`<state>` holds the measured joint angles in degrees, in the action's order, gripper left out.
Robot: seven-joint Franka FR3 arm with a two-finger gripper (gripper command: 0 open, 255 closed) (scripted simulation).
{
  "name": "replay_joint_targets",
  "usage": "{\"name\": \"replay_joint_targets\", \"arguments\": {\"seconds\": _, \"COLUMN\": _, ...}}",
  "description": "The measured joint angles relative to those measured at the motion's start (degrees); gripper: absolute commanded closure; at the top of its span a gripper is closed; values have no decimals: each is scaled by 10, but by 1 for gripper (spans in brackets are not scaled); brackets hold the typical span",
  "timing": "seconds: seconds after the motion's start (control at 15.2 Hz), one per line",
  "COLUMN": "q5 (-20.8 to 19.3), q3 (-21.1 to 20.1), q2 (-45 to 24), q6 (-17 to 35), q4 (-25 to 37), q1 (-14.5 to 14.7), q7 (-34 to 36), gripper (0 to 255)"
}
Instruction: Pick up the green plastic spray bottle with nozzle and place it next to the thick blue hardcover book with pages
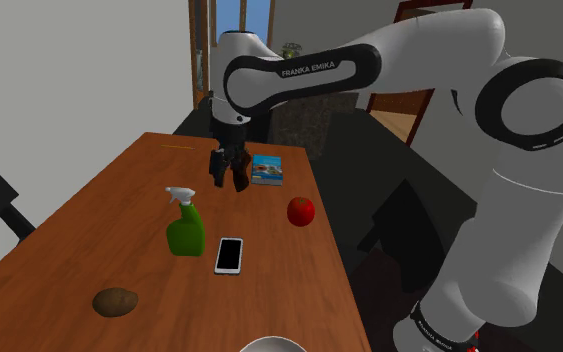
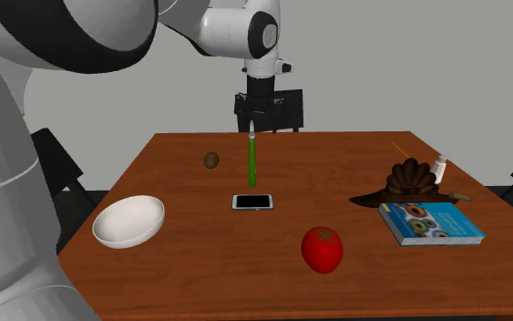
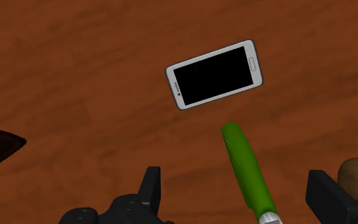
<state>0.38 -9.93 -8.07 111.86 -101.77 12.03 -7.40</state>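
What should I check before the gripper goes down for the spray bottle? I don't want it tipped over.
1. Gripper open: ok, fingers apart.
2. Green spray bottle upright: ok.
3. Bottle lined up between the fingers: ok, by the wrist view.
4. Fingers level with the bottle: not ok, the gripper hangs above it.
5. Smartphone apart from the bottle: ok.
6. Bare table beside the blue book: ok.

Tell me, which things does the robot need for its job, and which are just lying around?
For the job: green spray bottle, blue book, gripper.
Just lying around: smartphone, tomato, potato, white bowl.
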Motion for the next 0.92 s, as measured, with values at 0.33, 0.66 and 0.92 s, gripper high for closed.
{"name": "replay_joint_targets", "arguments": {"seconds": 0.33, "q5": -7, "q3": -17, "q2": -94, "q6": -3, "q4": 104, "q1": 23, "q7": -9, "gripper": 0}}
{"name": "replay_joint_targets", "arguments": {"seconds": 0.66, "q5": -12, "q3": -24, "q2": -135, "q6": 6, "q4": 140, "q1": 36, "q7": -10, "gripper": 0}}
{"name": "replay_joint_targets", "arguments": {"seconds": 0.92, "q5": -14, "q3": -23, "q2": -146, "q6": 34, "q4": 122, "q1": 37, "q7": -9, "gripper": 0}}
